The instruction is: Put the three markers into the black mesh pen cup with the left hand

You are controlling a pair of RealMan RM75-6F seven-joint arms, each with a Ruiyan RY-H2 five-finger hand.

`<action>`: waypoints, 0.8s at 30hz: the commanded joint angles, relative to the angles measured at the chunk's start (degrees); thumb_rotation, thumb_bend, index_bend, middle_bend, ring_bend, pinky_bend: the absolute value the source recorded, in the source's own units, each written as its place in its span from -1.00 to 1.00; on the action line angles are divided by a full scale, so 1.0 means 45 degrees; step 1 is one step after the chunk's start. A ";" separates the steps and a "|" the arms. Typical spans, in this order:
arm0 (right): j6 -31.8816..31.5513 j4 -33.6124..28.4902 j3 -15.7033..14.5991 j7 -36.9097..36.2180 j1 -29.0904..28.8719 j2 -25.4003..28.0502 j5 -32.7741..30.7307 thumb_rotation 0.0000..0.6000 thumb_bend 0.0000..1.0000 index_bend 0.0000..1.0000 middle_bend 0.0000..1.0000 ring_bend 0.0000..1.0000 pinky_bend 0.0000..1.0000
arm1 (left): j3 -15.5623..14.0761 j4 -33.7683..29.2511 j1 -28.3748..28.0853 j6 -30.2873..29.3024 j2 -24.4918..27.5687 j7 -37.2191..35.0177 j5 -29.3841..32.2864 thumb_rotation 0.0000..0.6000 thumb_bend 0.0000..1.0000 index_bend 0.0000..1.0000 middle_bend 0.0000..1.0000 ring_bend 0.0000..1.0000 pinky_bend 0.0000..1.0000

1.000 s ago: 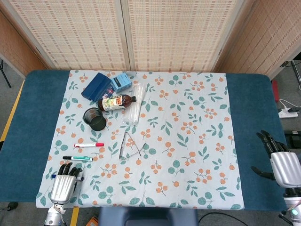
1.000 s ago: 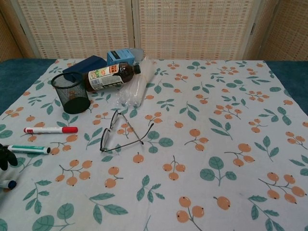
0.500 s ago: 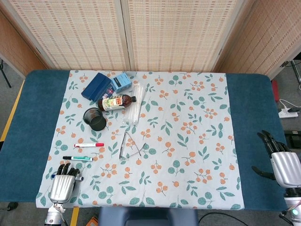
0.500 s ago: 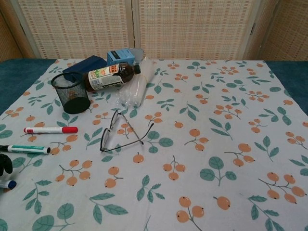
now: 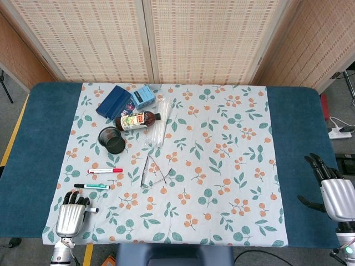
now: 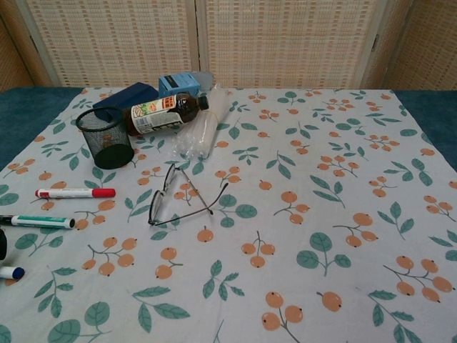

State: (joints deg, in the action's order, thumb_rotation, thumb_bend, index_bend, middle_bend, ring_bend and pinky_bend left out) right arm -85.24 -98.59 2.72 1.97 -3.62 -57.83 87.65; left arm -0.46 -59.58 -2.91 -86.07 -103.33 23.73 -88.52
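Note:
Three markers lie at the cloth's near left. The red-capped marker point(image 5: 105, 170) point(image 6: 75, 193) is farthest, the green marker point(image 5: 91, 186) point(image 6: 39, 221) sits just nearer, and the blue-capped marker point(image 6: 10, 272) point(image 5: 91, 209) is at the near edge. The black mesh pen cup point(image 5: 112, 140) point(image 6: 105, 138) stands upright and looks empty behind them. My left hand point(image 5: 70, 215) rests at the cloth's near-left corner beside the blue-capped marker, fingers apart, holding nothing. My right hand point(image 5: 334, 194) stays open off the cloth at the far right.
Behind the cup lie a brown bottle point(image 5: 137, 119) on its side, a light blue box point(image 5: 143, 96) and a navy case point(image 5: 115, 101). A clear plastic sleeve point(image 5: 158, 130) and folded glasses point(image 5: 152, 172) lie right of the markers.
My left hand has moved slightly left, hiding the cap of the blue-capped marker. The markers and right hand have not moved.

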 commanded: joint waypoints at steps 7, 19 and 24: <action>0.0018 0.0017 -0.0005 -0.0021 -0.0006 -0.0009 0.0018 1.00 -1.00 -0.75 -0.88 -0.47 -0.39 | 0.0004 0.0690 0.0011 -0.0304 -0.0323 -0.0270 -0.0099 1.00 -0.44 0.17 0.14 -0.48 -0.54; -0.0009 0.0048 -0.0010 -0.0092 -0.0012 -0.0010 0.0097 1.00 -1.00 -0.74 -0.88 -0.46 -0.39 | 0.0002 0.1049 0.0094 -0.0795 -0.0498 -0.0278 -0.0237 1.00 -0.44 0.33 0.31 -0.40 -0.52; -0.0080 0.0030 -0.0008 -0.0173 0.0012 0.0017 0.0147 1.00 -1.00 -0.74 -0.88 -0.46 -0.39 | 0.0017 0.0622 0.0096 -0.1158 -0.0250 -0.0095 -0.0422 1.00 -0.44 0.33 0.31 -0.40 -0.52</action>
State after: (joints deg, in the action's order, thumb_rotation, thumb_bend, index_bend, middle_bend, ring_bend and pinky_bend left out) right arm -85.60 -98.45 2.68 1.19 -3.57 -57.75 88.31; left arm -0.45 -56.23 -2.47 -90.76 -104.85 22.99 -90.11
